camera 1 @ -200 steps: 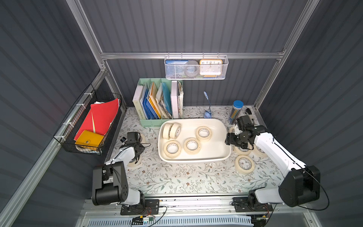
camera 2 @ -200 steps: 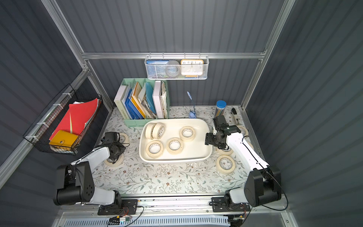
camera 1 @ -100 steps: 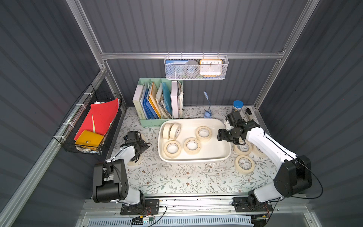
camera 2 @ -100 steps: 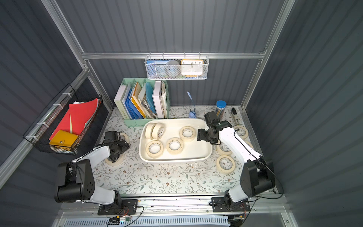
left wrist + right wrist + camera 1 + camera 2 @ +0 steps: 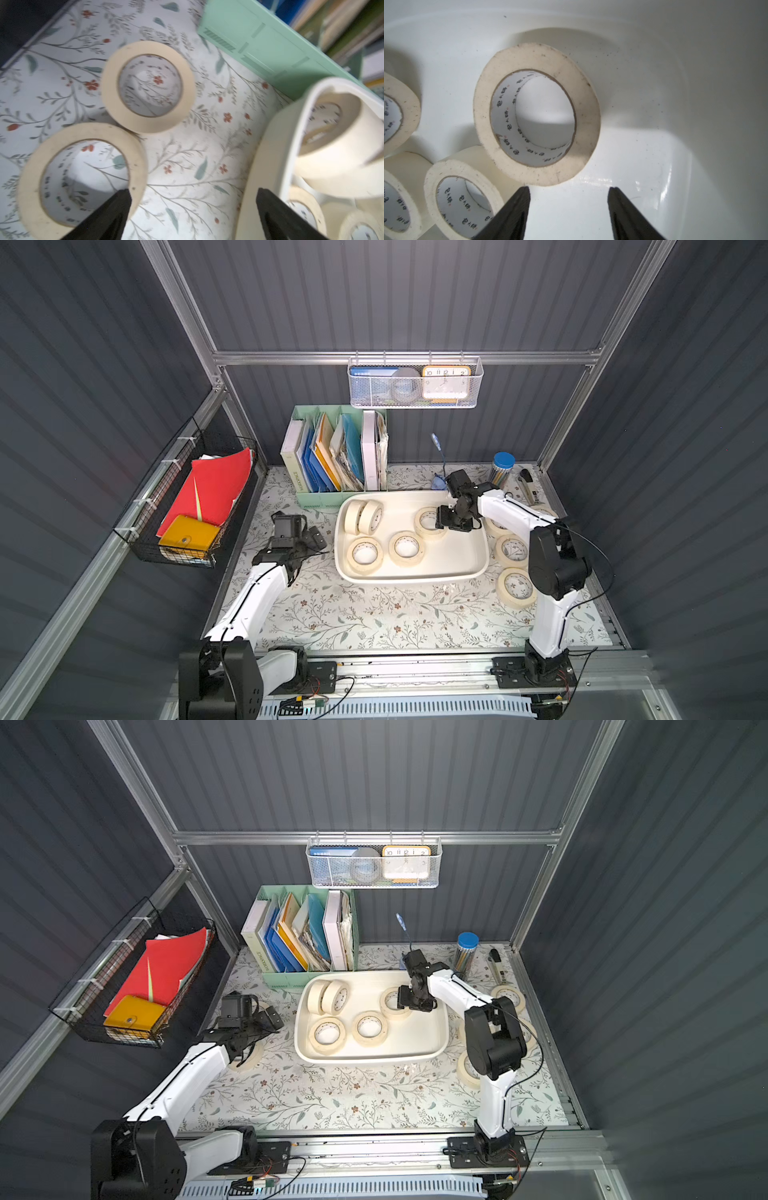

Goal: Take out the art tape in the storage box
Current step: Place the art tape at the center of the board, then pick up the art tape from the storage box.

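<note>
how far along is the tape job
Done: several rolls lie out on the table, two beside the open, empty left pincer. In hand: the open right pincer hangs at one roll inside the box. Left: all five in the box.

Left end effector [image 5: 193,189] agape, right [image 5: 569,187] parted

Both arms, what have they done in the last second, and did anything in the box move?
The right hand swung from over the table rolls beside the storage box into it, open, next to a flat roll. The left hand opened, releasing a roll on the table. The five rolls in the box stayed put.
</note>
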Controlling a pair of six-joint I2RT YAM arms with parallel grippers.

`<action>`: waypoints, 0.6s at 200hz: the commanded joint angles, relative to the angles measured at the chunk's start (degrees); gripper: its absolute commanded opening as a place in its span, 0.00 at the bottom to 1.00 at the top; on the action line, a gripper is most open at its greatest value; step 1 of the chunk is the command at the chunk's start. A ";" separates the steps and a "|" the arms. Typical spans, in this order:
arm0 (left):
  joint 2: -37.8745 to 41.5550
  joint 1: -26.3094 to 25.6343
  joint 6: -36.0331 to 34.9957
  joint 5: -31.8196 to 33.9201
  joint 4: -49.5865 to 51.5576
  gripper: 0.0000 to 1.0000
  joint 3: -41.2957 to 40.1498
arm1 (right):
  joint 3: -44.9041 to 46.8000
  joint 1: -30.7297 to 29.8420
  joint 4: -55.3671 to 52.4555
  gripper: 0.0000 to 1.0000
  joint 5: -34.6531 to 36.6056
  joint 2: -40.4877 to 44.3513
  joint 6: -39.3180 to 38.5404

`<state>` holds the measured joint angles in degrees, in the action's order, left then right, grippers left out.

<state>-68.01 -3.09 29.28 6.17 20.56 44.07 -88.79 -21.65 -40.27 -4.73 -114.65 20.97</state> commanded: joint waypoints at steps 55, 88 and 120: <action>-2.79 -15.71 -1.86 8.30 2.46 1.00 7.33 | -5.90 -1.24 -0.69 0.62 3.42 -8.44 0.56; -4.90 -19.86 -2.56 11.20 2.78 1.00 10.70 | -5.78 -1.40 0.26 0.46 4.73 -9.14 0.47; -6.03 -20.71 -2.86 11.88 2.29 1.00 11.82 | -5.35 -1.55 0.02 0.25 6.03 -8.00 0.39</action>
<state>-72.99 -23.33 27.90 15.53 21.87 54.28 -93.84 -22.63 -38.96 -0.10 -123.07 21.54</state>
